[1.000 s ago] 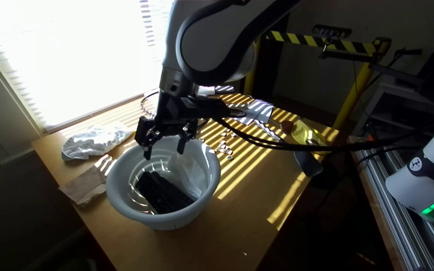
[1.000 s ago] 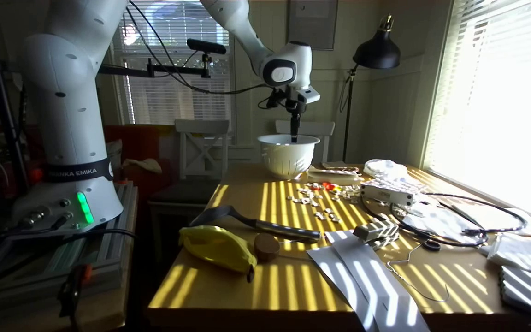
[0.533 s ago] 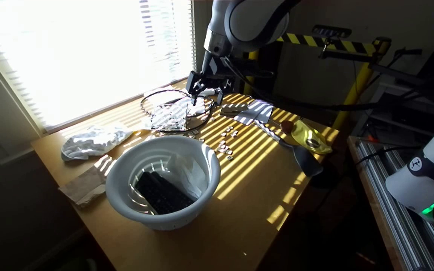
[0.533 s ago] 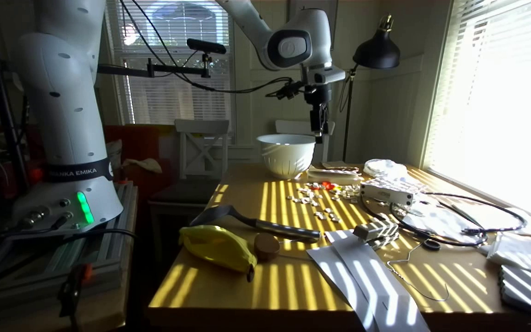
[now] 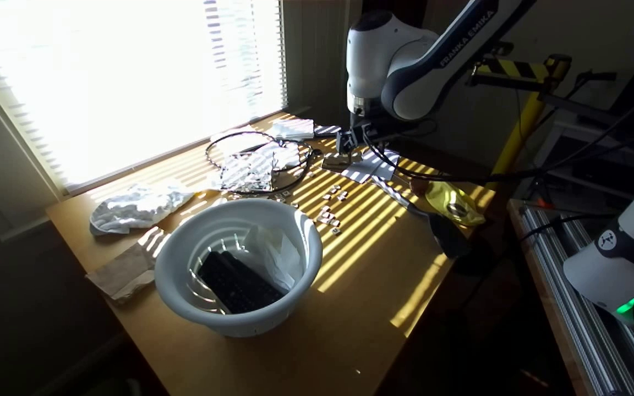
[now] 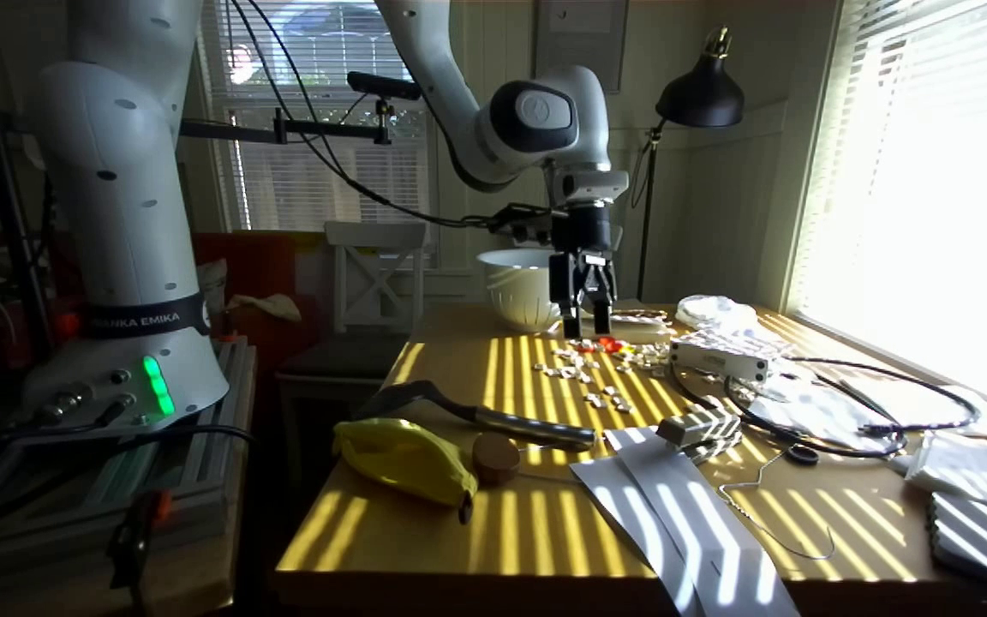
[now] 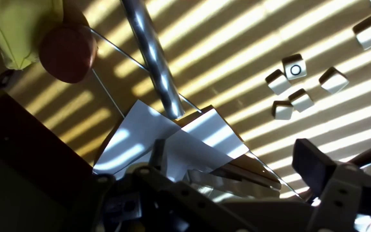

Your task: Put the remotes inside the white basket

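I can see the dark remotes [image 5: 240, 283] lying inside the white basket [image 5: 171, 275], lower left of centre in an exterior view, while the end effector [image 6: 588, 332], right of centre in an exterior view, hangs above the tabletop [image 6: 459, 356], its 2 fingers [image 7: 312, 166] spread wide.

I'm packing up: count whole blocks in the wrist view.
6: the O block, one at lower left, two below, one at right, one near the upper right corner. Others there are cut off, some perhaps hidden.

The white arm [image 6: 112, 146] has black cables [image 5: 471, 179], a black tool [image 6: 588, 324], green light [image 6: 158, 386] and FRANKA EMIKA lettering [image 5: 467, 39].
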